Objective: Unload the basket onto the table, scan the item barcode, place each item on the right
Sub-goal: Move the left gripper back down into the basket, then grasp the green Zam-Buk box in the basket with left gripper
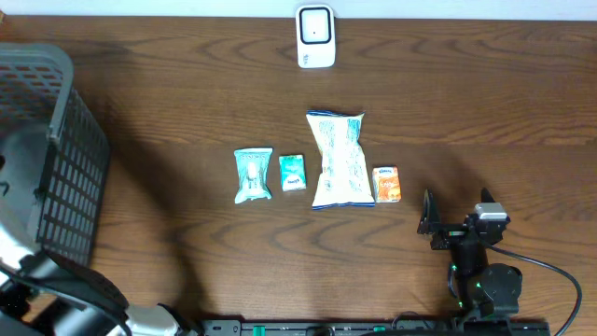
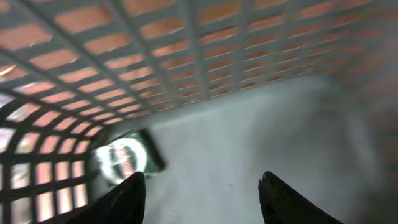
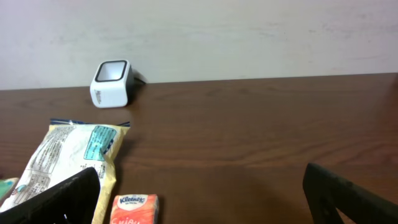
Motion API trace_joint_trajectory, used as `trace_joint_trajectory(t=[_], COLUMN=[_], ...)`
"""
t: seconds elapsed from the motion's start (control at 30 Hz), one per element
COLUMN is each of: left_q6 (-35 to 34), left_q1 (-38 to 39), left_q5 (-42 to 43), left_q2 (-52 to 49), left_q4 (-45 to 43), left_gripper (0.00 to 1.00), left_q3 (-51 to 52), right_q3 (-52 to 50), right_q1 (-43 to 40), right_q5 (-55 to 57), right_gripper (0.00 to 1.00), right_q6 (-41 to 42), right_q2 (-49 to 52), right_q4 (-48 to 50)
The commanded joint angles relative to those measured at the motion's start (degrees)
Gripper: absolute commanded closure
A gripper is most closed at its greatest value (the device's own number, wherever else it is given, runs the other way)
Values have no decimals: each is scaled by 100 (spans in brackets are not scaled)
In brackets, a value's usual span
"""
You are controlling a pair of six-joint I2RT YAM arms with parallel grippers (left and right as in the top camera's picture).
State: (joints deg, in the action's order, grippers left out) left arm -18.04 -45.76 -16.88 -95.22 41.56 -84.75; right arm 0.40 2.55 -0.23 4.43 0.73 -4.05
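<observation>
Four items lie in a row on the wooden table: a teal packet [image 1: 252,175], a small green pack [image 1: 292,173], a large chip bag [image 1: 339,159] and an orange tissue pack [image 1: 386,184]. The white barcode scanner [image 1: 315,35] stands at the far edge. My left gripper [image 2: 202,186] is inside the grey basket [image 1: 56,140], open, with only the basket floor between its fingers. A dark-edged packet with a white and red label [image 2: 124,158] lies in the basket corner just ahead of the left finger. My right gripper [image 3: 205,199] stands wide open, empty, just right of the tissue pack [image 3: 134,208].
The basket's mesh wall [image 2: 186,56] rises close in front of the left gripper. The chip bag [image 3: 71,155] and the scanner [image 3: 111,82] show to the left in the right wrist view. Bare wood lies to the right of the right arm [image 1: 485,271].
</observation>
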Motion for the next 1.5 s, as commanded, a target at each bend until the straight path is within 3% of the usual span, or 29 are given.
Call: trace_joint_trajectory(t=[0.0,0.4,0.7,0.97,1.3,1.47], left_q6=[-22,-66,-61,-46,-48,-68], left_q1=[-234,-798,-802,-802,-802,-802], left_q5=[-678,-640,-466,-326,-328,-323], left_q2=[-483,-929,-1067,-1539,-1602,-1602], left_q4=[109,-323,-1082,-1128,-1093,-1080], left_gripper=[42,38,38,40,52,53], left_q3=[31,898,1373,1373,1644,1851], right_q3=[-9,-9,-9,-9,-9,-9], right_q1=[55,55,55,55,55,55], right_q5=[4,4,4,4,4,4], right_gripper=[1,1,1,1,1,1], right_q6=[-66,-66,-66,-66,-66,-66], right_q2=[-9,-9,-9,-9,-9,-9], right_q4=[-24,-24,-24,-24,-24,-24])
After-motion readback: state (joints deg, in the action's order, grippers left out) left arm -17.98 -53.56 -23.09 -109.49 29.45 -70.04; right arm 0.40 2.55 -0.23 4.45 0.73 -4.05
